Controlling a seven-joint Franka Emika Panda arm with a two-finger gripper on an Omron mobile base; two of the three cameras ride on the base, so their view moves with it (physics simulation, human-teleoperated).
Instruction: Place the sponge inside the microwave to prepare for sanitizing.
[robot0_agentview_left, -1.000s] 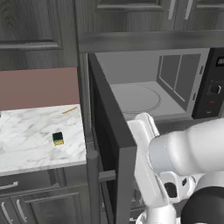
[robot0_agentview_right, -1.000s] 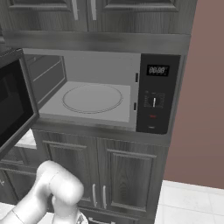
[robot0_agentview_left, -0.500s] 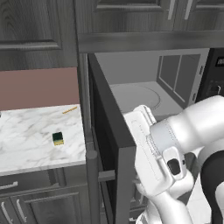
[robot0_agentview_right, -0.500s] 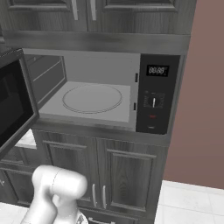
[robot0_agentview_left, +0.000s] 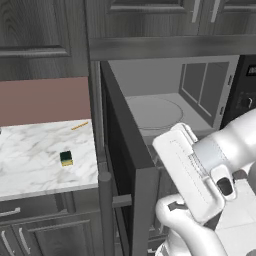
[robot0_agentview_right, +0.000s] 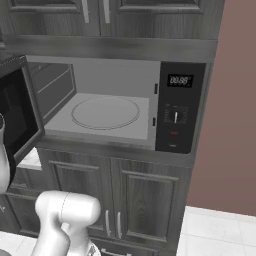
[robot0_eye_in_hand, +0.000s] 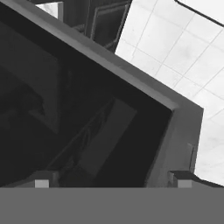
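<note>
1. The large built-in dark grey microwave (robot0_agentview_right: 120, 107) is seen set into dark wood-grain cabinetry, with a smooth light grey interior and a round, flat turntable (robot0_agentview_right: 105, 112) on its floor.
2. A glossy black control panel (robot0_agentview_right: 179, 107) with a small digital display is mounted on the microwave's right side.
3. The black glass microwave door (robot0_agentview_left: 125, 165) is swung fully open toward the left, and a vertical bar handle (robot0_agentview_left: 106, 210) is fixed along its outer edge.
4. The small rectangular sponge (robot0_agentview_left: 66, 158), dark green on top over a yellow base, is found lying flat on the white marble-patterned counter (robot0_agentview_left: 35, 165) to the left of the open door, well apart from the microwave cavity.
5. A thin yellow-orange stick (robot0_agentview_left: 79, 125) is laid near the back of the same counter, beneath a plain reddish-brown wall panel (robot0_agentview_left: 45, 100).
6. The white, smooth-shelled robot arm (robot0_agentview_left: 200, 170) is folded low in front of the microwave, beside the open door, with its broad flat link angled upward to the left.
7. In the hand view, the two-finger gripper (robot0_eye_in_hand: 110, 183) is pointed at the door's dark glass and grey frame, with pale tiled floor (robot0_eye_in_hand: 175, 48) beyond.
8. The two small fingertips (robot0_eye_in_hand: 42, 182) are held wide apart, and nothing is gripped between them.
</note>
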